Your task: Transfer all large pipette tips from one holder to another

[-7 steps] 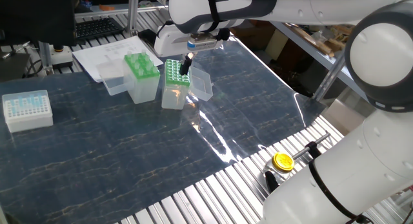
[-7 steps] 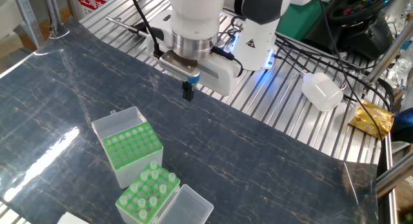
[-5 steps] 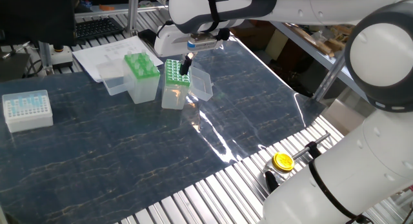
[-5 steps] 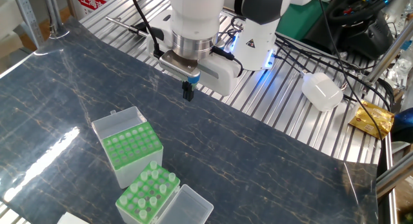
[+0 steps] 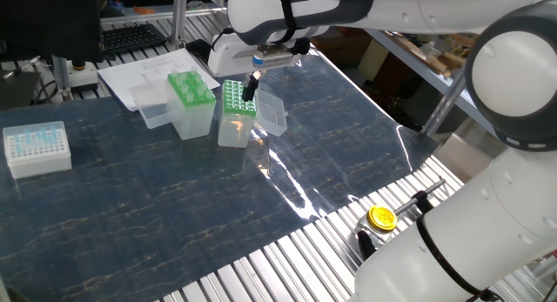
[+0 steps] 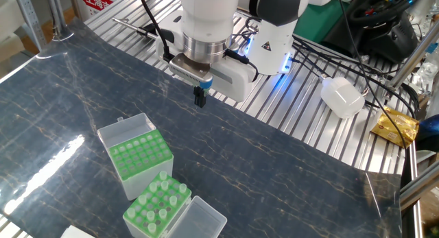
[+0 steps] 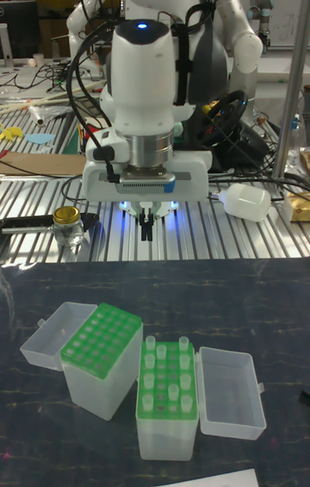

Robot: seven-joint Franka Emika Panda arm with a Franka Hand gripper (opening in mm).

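Well, the gripper (image 6: pixel 199 99) hangs above the tabletop (image 6: pixel 288 169), fingers pressed together w/ nothing seen between them. One fixed view shows its tip in front of the green rack (image 5: pixel 236 97). The big tips (image 7: pixel 165 372) stand in the rack w/ the open lid (image 7: pixel 231 393); tall fixed view shows them best. Other green rack (image 7: pixel 101 339) sits just beside. White box (image 5: pixel 36 148) shows in one fixed view only.
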